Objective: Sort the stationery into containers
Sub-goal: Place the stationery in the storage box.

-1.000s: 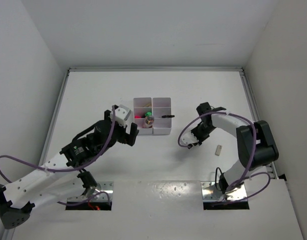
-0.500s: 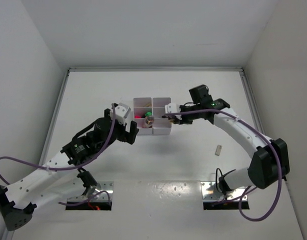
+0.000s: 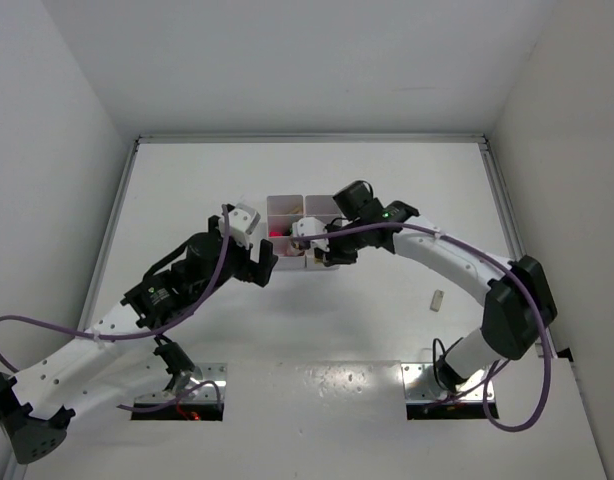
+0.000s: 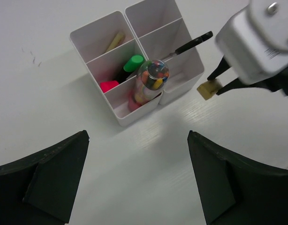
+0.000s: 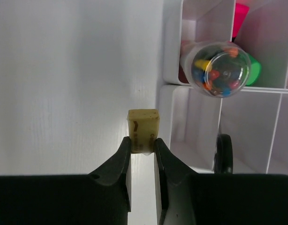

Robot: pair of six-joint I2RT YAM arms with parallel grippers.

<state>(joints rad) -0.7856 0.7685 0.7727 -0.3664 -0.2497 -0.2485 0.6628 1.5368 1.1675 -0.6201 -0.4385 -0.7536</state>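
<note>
The white organizer tray [image 4: 94,24] stands mid-table and also shows in the top view [image 3: 283,203]. It holds a yellow pen [image 4: 115,41], a green-ended highlighter [image 4: 133,63], a pink-ended one [image 4: 109,86], a clear tube of coloured bits [image 4: 151,79] and black-handled scissors [image 4: 193,42]. My right gripper [image 5: 142,145] is shut on a beige eraser [image 5: 143,131] and holds it just beside the tray's wall [image 5: 168,56], near the scissors handle [image 5: 223,152]. My left gripper [image 4: 137,178] is open and empty, high above the table, just left of the tray.
A second small pale eraser [image 3: 437,299] lies on the table to the right, in front of the right arm's base. White walls close in the table on the left, right and far sides.
My right arm has swung left from the right side of the table to the tray's near edge, carrying the beige eraser. The left arm has barely moved.
</note>
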